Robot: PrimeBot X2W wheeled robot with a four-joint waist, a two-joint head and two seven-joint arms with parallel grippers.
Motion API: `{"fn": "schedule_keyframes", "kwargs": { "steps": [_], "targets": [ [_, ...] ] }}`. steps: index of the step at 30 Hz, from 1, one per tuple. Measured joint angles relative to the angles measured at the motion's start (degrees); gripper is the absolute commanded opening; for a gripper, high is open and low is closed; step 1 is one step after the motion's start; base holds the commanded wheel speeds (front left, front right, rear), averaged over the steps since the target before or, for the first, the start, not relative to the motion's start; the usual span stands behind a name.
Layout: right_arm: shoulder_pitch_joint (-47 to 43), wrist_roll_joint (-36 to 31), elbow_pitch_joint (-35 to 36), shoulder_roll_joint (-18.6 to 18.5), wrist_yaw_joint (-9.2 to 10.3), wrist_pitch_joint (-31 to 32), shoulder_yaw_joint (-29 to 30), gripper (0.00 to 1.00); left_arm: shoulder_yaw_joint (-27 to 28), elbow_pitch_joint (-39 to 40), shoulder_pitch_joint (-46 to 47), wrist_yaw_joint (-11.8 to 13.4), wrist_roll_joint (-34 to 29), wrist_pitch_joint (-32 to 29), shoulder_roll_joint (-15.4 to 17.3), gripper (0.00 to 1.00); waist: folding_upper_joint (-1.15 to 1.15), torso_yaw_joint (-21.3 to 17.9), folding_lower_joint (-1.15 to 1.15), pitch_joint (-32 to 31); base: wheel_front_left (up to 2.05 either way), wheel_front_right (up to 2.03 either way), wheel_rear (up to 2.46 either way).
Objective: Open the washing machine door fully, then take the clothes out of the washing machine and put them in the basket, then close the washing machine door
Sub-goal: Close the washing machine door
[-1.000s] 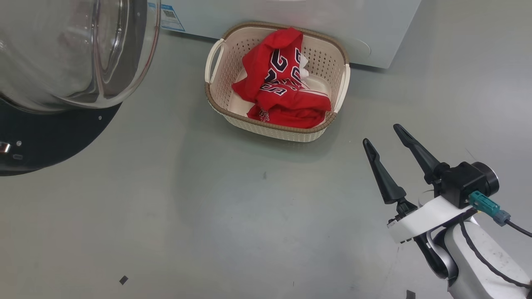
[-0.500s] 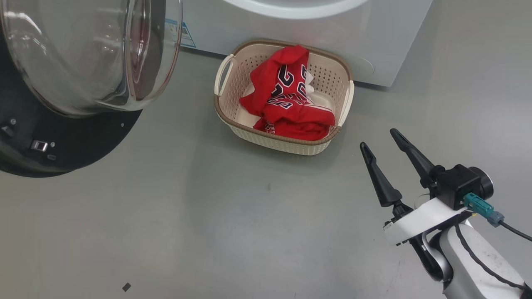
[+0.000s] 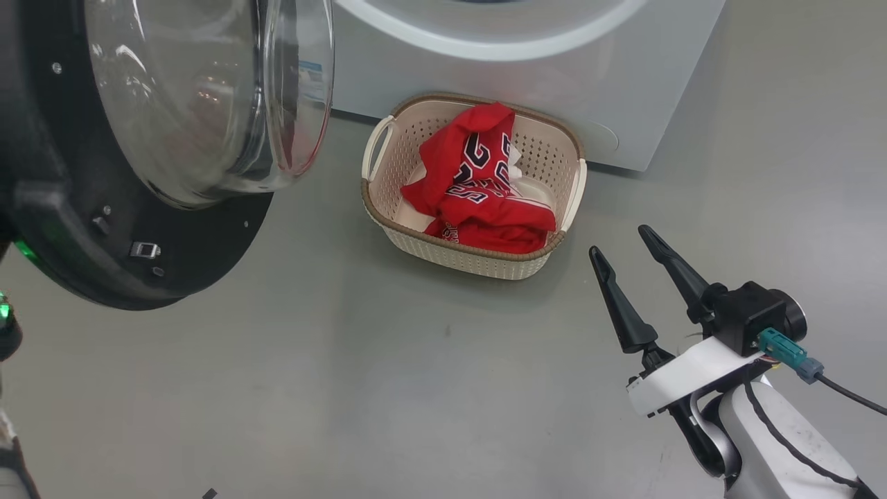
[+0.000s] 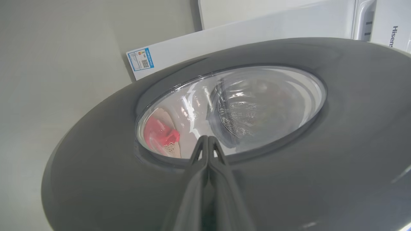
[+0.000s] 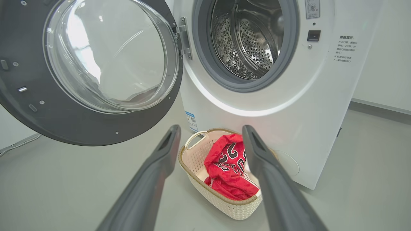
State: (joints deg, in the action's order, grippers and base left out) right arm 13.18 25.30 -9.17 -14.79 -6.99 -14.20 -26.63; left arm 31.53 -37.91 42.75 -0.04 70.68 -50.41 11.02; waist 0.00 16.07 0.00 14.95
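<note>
The washing machine door [image 3: 138,173] stands open at the left, its glass bowl facing the white washing machine [image 3: 554,83]. My left gripper [image 4: 208,138] is shut, empty, with its tips at the lower edge of the door's [image 4: 96,154] outer glass. The red clothes [image 3: 478,187] lie heaped in the cream basket [image 3: 388,222] on the floor against the machine's front. To the basket's lower right my right gripper [image 3: 618,240] hangs open and empty. In the right wrist view, the gripper [image 5: 211,128] points at the basket [image 5: 224,205], the clothes [image 5: 229,170] and the bare steel drum [image 5: 250,38].
Grey floor [image 3: 416,381] spreads in front of the basket and under the door. A blue label [image 5: 191,121] sits low on the machine's front. A wall [image 5: 385,64] stands to the machine's right, and a cable [image 5: 19,144] runs along the floor at far left.
The head camera has tilted up, so more of the machine's front shows. The door has swung closer to the basket and machine. My right gripper stays open in about the same pose.
</note>
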Motion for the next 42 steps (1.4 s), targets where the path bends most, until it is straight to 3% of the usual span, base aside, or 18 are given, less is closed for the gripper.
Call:
{"fn": "schedule_keyframes", "kwargs": {
  "steps": [17,32,42],
  "targets": [
    [-1.9,0.4,-1.3,2.1,0.0,-0.1,-0.5,1.0,-4.6,7.9,-7.5,-2.4,0.4,-3.0,-9.4,0.0,0.0,-0.9,0.0,-3.7,0.0,0.0,0.0],
    [-2.3,0.4,-1.3,2.7,0.0,-0.1,0.0,1.0,-4.7,14.1,-12.2,-2.3,2.2,-1.4,-9.7,0.0,0.0,-1.7,0.0,-4.7,0.0,0.0,0.0],
    [-4.6,0.4,-1.4,3.0,0.04,-0.1,3.4,1.0,-5.3,20.1,-18.6,-6.3,-8.0,9.3,-9.1,0.0,0.0,-0.5,0.0,-5.9,0.0,0.0,0.0]
  ]
}}
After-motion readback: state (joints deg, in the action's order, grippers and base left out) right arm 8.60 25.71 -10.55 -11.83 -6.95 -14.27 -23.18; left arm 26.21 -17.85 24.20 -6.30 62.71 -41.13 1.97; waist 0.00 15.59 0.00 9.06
